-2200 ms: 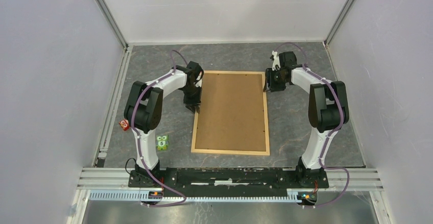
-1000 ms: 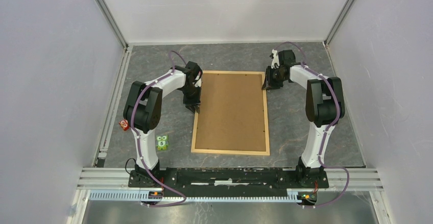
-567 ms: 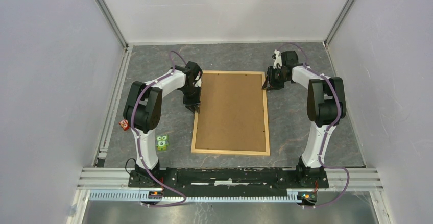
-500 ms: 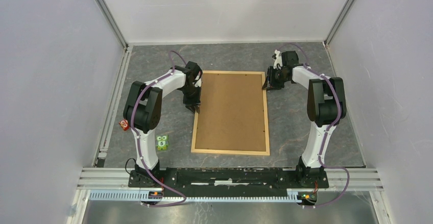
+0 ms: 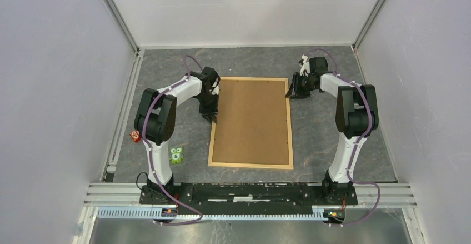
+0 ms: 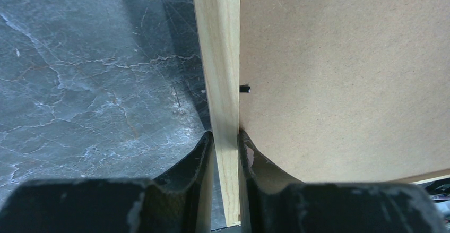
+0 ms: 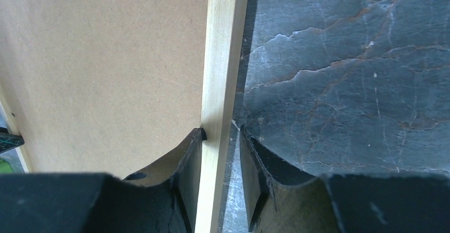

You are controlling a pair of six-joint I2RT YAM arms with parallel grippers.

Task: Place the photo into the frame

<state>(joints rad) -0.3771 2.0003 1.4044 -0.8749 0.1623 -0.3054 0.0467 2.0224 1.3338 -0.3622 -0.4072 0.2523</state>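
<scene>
Wood strips of the frame (image 5: 250,167) lie flat on the grey marbled table (image 5: 166,71), between your two arms, long sides running away from the bases. A brown backing board (image 5: 251,122) fills its opening, so you cannot tell from any view whether the photo sits beneath it.

Your left gripper (image 5: 213,118) is down on the frame's left strip, in its far half. In the left wrist view both fingers (image 6: 200,150) press against that strip, one on the table side and one on the board side, so it is clamped on the frame. A small black tab (image 6: 244,88) pokes from the strip onto the board just ahead of it.

Your right gripper (image 5: 291,94) straddles the right strip near the far corner. Its board-side finger (image 7: 191,148) touches the wood, while the other stands just off it with a sliver of table showing between: a narrow, loose opening, gripping nothing.

Left of your left arm sit a small green figure (image 5: 176,155) and a red figure (image 5: 134,136), well apart from the frame.
</scene>
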